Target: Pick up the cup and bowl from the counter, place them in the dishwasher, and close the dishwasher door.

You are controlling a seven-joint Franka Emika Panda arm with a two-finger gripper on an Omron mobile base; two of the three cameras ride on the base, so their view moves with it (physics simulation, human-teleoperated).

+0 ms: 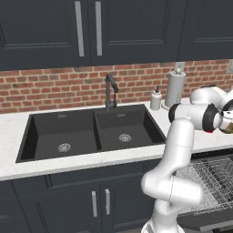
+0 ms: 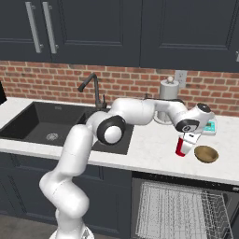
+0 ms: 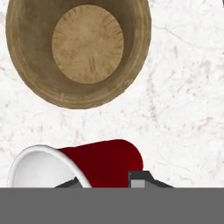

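Arm stretched forward-right, hand (image 2: 185, 145) pointing down, fingers closed around cup (image 2: 182, 147).

Even, bright rendered light, faint soft shadows, no glare, slightly coarse and pixelated edges

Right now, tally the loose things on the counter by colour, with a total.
Red: 1, the cup
Brown: 1, the bowl
White: 2, the soap bottle and the paper-towel roll
Teal: 1, a small flat item behind the arm
Total: 5
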